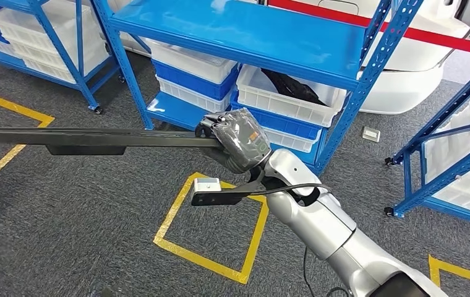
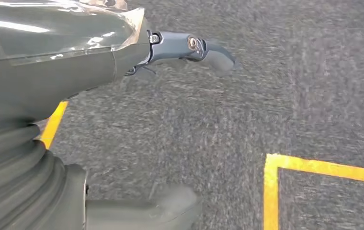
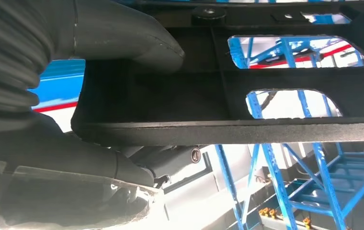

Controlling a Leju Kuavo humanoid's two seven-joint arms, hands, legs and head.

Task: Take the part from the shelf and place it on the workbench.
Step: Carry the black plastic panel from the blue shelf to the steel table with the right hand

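The right hand (image 1: 235, 145) grips one end of the long black part (image 1: 84, 137); its long axis runs level toward the robot's left, clear of the blue shelf (image 1: 245, 31); the left hand (image 2: 189, 48) hangs empty, fingers apart.

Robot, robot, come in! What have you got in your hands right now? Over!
Right hand grips long black part at one end, held level over carpet. Left hand holds nothing, fingers over carpet. Blue shelf close ahead. Workbench not seen.

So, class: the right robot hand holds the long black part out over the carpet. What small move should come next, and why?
Probably keep the grip and carry it away from the blue shelf: the right robot hand grips the long black part at one end, level above the carpet, and no workbench is visible yet.
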